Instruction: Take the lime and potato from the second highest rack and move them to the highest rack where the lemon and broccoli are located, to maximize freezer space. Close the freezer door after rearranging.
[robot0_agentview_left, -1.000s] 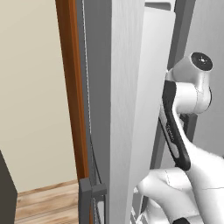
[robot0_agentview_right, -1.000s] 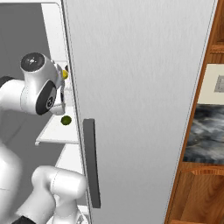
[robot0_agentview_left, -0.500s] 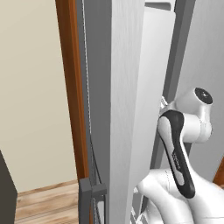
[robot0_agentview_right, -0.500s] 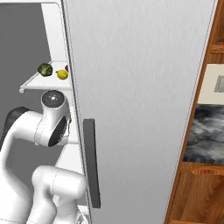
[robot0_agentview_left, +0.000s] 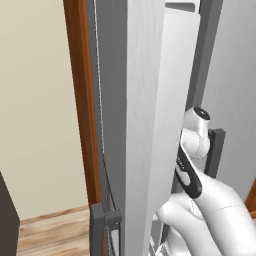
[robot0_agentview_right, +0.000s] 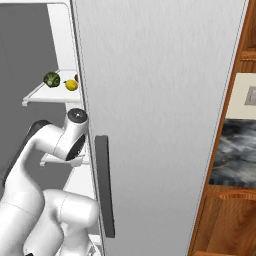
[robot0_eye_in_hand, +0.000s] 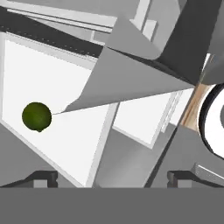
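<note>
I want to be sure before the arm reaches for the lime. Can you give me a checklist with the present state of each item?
1. Gripper empty, fingertips apart: ok.
2. Lime in sight on a white rack: ok.
3. Lime between the fingertips: not ok, it sits off to one side.
4. Potato located: cannot tell.
5. Top rack holds lemon and broccoli: ok.
</note>
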